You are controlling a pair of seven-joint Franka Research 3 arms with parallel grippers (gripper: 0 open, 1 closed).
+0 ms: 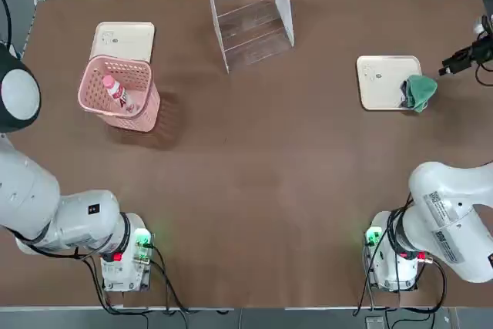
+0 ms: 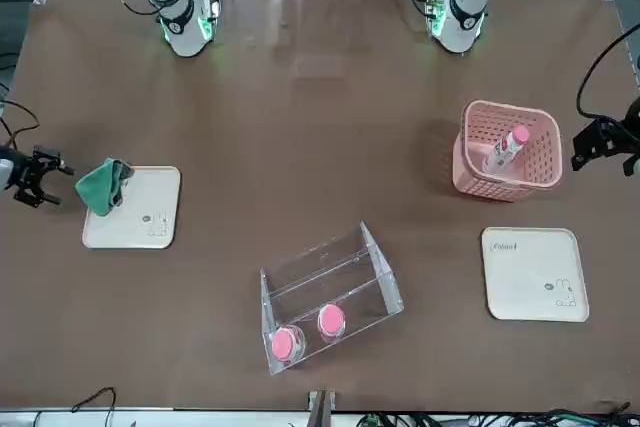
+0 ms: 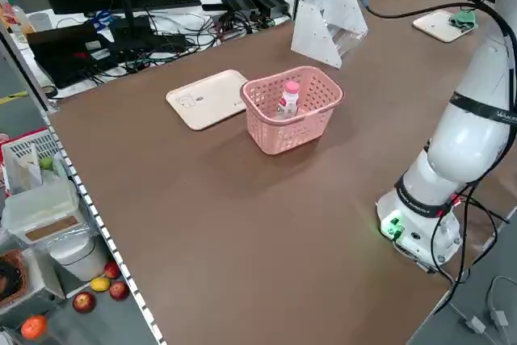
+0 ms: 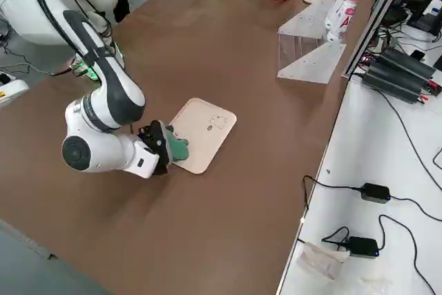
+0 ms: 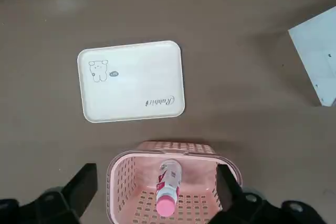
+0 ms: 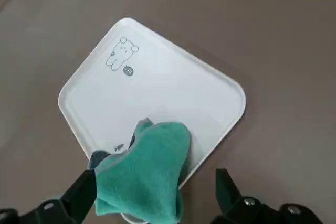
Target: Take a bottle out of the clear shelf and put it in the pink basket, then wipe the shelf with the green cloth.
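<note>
From overhead, the small white plastic bottle with the pink-red cap (image 1: pixel 118 92) is lying tilted inside the pink lattice-sided plastic basket (image 1: pixel 95 101) on the table's left, its long axis slanting and its cap toward the far-left corner. The transparent acrylic two-tier shelf (image 1: pixel 250 21) is standing at the far edge. The soft teal-green cloth (image 1: pixel 420 91) is draping over the right edge of a flat cream tray (image 1: pixel 383 82), with the right gripper (image 1: pixel 456 62) just beyond it, apart.

The front view is showing what the overhead one hides: two pink-capped bottles (image 2: pixel 306 332) sitting in the shelf.

In the left wrist view, the left gripper (image 5: pixel 157 195) is hovering over the basket, jaws spread wide and holding nothing.

In the right wrist view, the right gripper (image 6: pixel 152 195) is standing wide open around the cloth's bunched end, neither finger (image 6: pixel 84 192) touching it.
</note>
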